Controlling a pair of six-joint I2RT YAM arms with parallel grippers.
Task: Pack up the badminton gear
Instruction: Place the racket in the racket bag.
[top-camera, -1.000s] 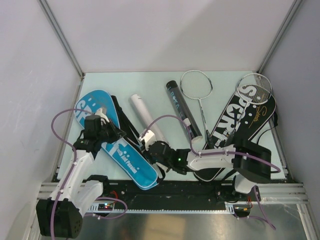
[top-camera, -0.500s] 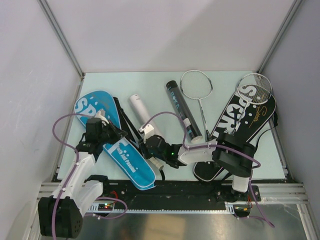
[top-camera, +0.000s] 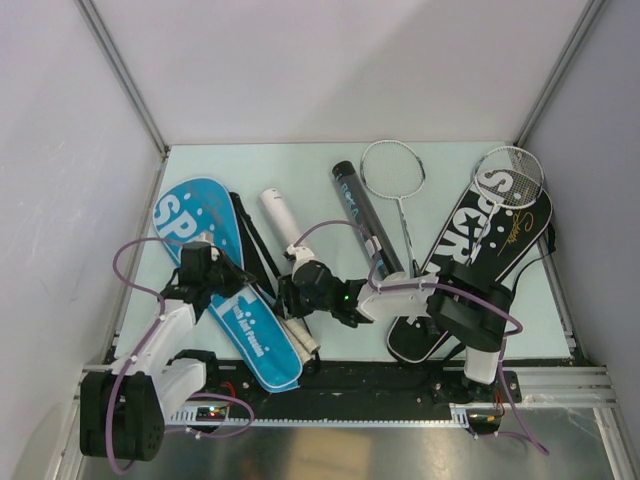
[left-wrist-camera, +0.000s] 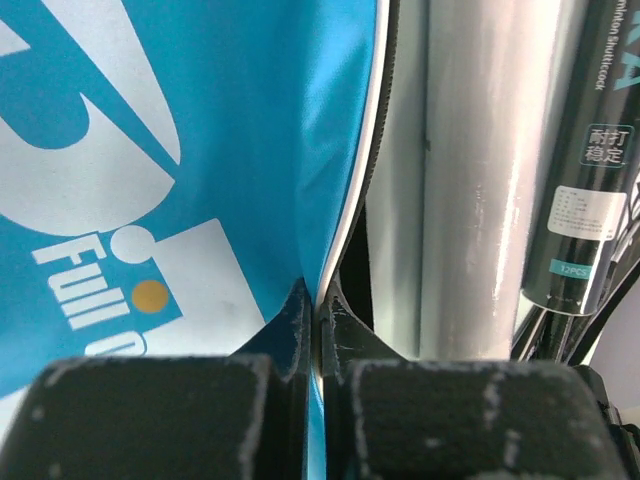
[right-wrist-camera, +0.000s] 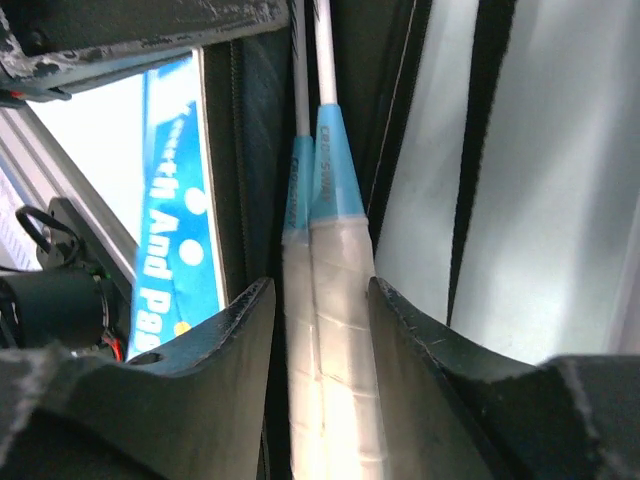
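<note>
**Blue racket cover** (top-camera: 182, 215): large white "SP" at the far end, further letters not readable. Lower down, "Full of … And Passion" in white.

**Black racket cover** (top-camera: 470, 228): "SPORT" in white capitals. A gold script line beside it is illegible.

**Black tube** (left-wrist-camera: 585, 90): "Badminton Shuttlecock" along its length. A white-outlined box reads "耐打 稳定", and a teal band reads "12PCS".

**Racket handles** (right-wrist-camera: 330, 270): print on the blue cones is too small to read.

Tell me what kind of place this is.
Probably a robotics lab test cell: a green table boxed in by plain white walls, two robot arms on an aluminium rail, and a blue racket cover among staged gear.
</note>
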